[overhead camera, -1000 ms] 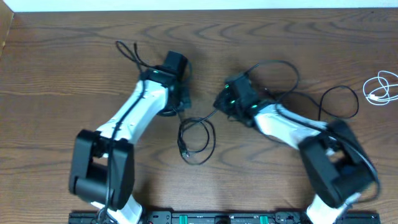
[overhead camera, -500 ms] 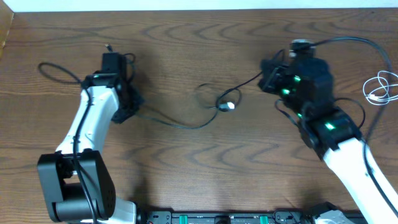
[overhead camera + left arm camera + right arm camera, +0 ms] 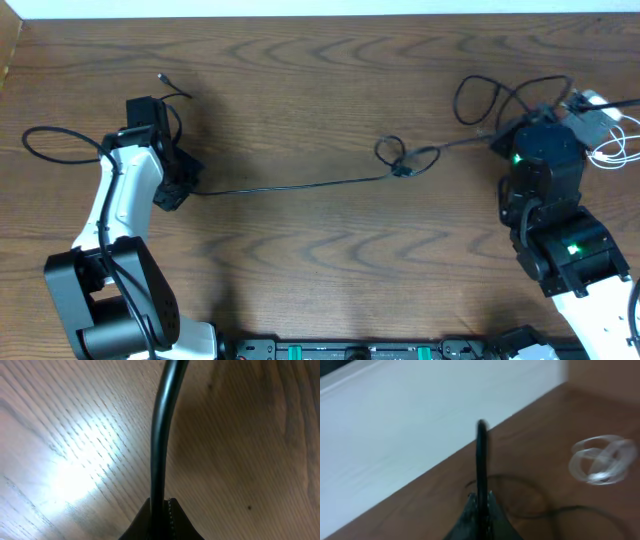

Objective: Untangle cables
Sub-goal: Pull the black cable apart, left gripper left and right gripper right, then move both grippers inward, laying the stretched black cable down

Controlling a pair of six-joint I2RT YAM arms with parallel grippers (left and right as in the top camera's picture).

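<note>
Wood-grain surface (image 3: 250, 435) shows in the wrist views, which crop each hand to its tips. Left hand (image 3: 160, 512) and right hand (image 3: 481, 505) both pinch the black cable (image 3: 300, 185). Arms reach wide apart. The white cable (image 3: 615, 150) lies coiled beside the right arm, partly covered.

The surface (image 3: 320, 270) is dark brown wood with long, wavy grain running across it from side to side. A white wall (image 3: 300, 8) borders its far edge as a narrow, bright band. At the far left corner a paler strip of wood (image 3: 7, 50) meets the surface at an angle. Close up on the left, the grain shows a bright patch of glare (image 3: 75, 475) and 2 small dark specks. Close up on the right, the wall appears blurred beyond the surface's edge.
</note>
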